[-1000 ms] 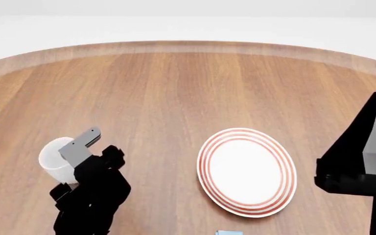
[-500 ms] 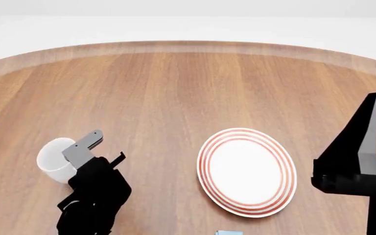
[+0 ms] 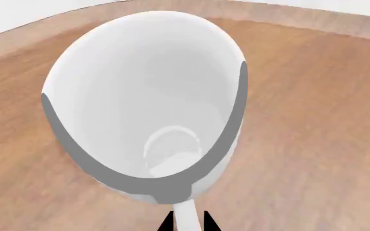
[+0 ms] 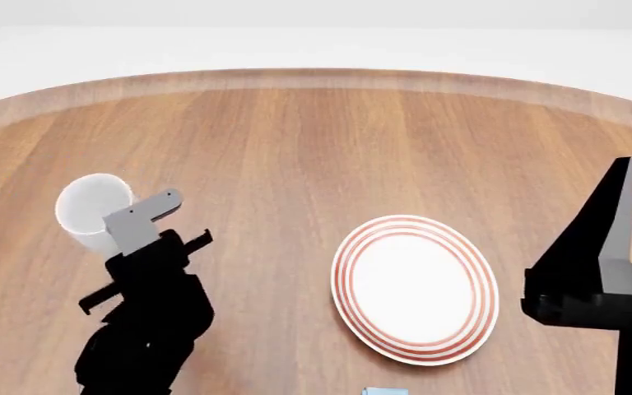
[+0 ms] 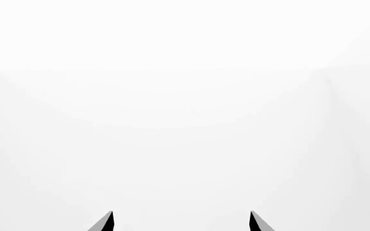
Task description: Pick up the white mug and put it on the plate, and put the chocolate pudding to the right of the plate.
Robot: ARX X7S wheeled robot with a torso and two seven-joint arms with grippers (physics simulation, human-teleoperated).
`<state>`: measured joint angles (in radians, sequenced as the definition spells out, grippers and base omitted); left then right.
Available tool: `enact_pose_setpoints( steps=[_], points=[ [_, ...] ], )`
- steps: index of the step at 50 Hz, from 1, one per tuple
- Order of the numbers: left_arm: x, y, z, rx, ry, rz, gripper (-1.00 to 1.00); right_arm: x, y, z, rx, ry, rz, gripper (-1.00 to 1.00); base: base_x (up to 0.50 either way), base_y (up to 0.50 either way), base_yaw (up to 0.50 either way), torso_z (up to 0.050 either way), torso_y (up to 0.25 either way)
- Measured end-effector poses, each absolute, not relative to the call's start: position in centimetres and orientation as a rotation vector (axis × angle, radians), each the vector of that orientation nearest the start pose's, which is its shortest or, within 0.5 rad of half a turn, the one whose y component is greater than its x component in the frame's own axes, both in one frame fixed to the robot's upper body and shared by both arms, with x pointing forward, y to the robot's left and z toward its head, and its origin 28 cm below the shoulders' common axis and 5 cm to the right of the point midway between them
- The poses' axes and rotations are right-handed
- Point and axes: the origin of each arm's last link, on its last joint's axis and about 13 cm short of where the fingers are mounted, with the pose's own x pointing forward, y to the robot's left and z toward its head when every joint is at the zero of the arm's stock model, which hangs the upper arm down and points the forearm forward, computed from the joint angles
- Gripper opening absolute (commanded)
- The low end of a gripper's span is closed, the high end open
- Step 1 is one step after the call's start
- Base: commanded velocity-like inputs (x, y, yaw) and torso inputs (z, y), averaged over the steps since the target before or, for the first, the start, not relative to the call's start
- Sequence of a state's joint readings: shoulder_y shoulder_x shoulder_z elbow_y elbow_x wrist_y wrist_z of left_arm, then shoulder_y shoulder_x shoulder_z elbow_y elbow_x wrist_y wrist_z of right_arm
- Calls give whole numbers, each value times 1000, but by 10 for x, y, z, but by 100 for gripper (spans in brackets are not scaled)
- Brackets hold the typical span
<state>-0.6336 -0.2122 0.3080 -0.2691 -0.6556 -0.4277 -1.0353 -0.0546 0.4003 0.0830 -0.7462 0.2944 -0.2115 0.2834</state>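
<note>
The white mug (image 4: pixel 92 210) is over the left part of the wooden table (image 4: pixel 294 140), tilted, and seems raised off the wood. My left gripper (image 4: pixel 127 225) is shut on its handle. In the left wrist view the mug (image 3: pixel 146 96) fills the frame and its thin handle (image 3: pixel 185 217) sits between the two dark tips of the left gripper (image 3: pixel 185 223). The red-ringed plate (image 4: pixel 415 288) lies bare to the right of centre. A sliver of the light blue chocolate pudding (image 4: pixel 385 391) shows at the bottom edge. My right gripper (image 4: pixel 621 191) points upward at the right, open (image 5: pixel 181 222), facing blank white.
The table has a curved far edge (image 4: pixel 316 76) with a white floor beyond. My right arm (image 4: pixel 596 296) stands close beside the plate's right side. My left arm (image 4: pixel 146 329) rises from the lower left.
My left gripper has moved farther away across the table with the mug in it, and the mug looks higher and more tilted. The right arm has barely shifted.
</note>
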Motion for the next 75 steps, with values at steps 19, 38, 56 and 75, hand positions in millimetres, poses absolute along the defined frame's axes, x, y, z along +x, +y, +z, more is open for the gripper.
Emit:
enact_pose_setpoints(
  steps=[19,38,56,75],
  points=[
    [302,189,181,198,-17,30,-100,167,-148,183,19,-892,-73,100,0,0,0,0,0],
    [320,179,221,256,87,-478,-100,167,-149,182,19,-891,-75,100,0,0,0,0,0],
    [325,145,235,334,180,-868,-100,167,-149,182,22,-892,-75,100,0,0,0,0,0],
    [333,113,224,369,289,-1040,-100,167,-149,182,29,-889,-73,100,0,0,0,0,1]
  ],
)
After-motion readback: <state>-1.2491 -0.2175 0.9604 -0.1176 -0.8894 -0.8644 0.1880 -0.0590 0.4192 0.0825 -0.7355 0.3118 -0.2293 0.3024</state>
